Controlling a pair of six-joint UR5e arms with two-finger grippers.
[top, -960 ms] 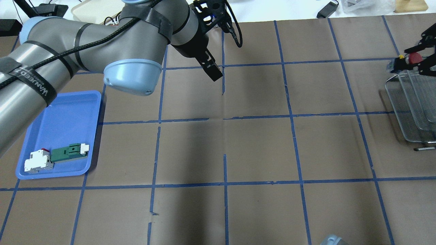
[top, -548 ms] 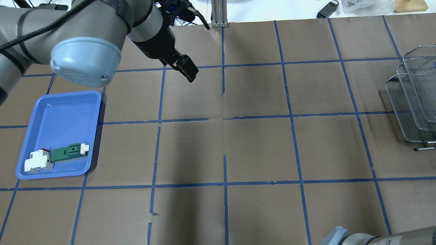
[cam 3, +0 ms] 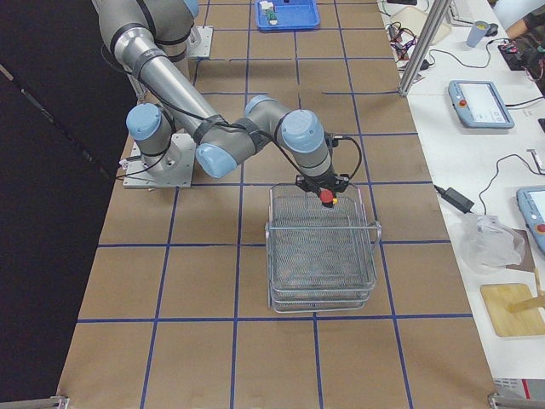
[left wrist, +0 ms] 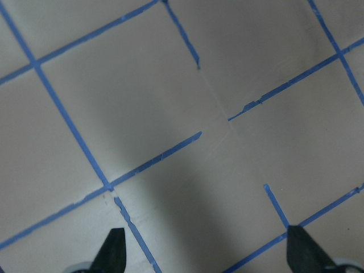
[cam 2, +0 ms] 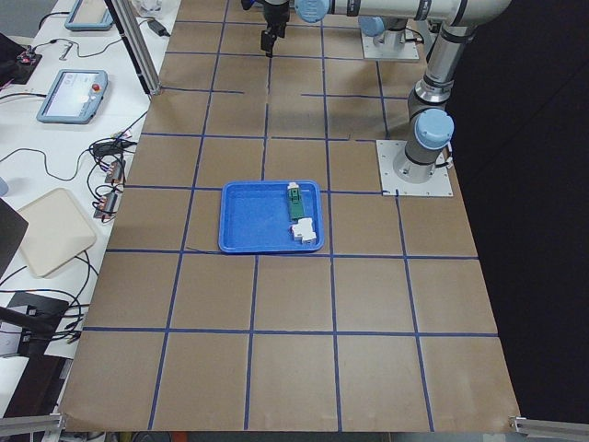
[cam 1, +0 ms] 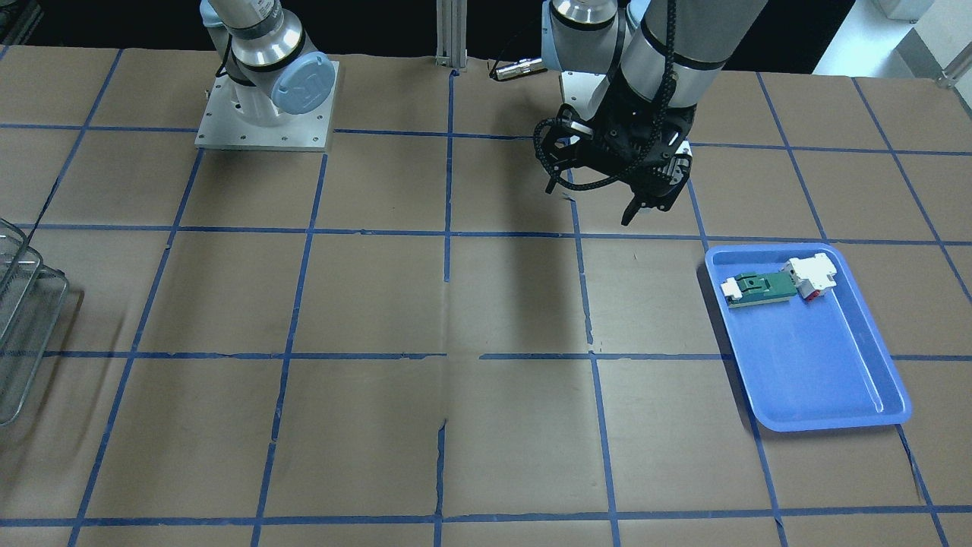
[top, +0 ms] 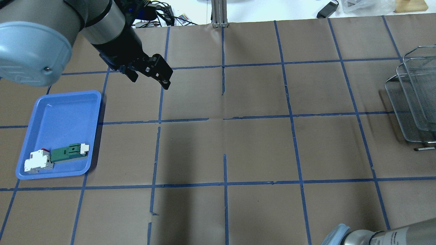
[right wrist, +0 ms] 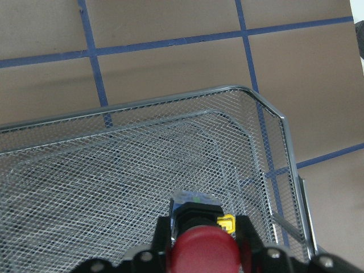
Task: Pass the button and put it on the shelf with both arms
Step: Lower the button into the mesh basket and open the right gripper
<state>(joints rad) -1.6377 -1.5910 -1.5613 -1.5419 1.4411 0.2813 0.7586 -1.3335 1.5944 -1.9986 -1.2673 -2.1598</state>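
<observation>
The small push-button with red mushroom cap and black cylindrical body is held over the silver wire-mesh tiered shelf, above the top basket and close to one of its edges. In the right wrist view the red cap faces the camera and the yellow and green base bits point down at the mesh. Whether the base touches the mesh cannot be determined.

The right gripper is clenched on the button, with one black finger on each side of the body. In the exterior right view the near arm reaches out over the shelf with the button at its tip.

The left gripper hangs above the brown paper surface with blue tape grid, well apart from the shelf. It is released: its fingertips stand spread, with bare surface between them.

The blue plastic tray lies near the left gripper, on the side away from the shelf. It holds a green-and-white flat part and a white block with a red bit, which lie just beside each other at its near end.
</observation>
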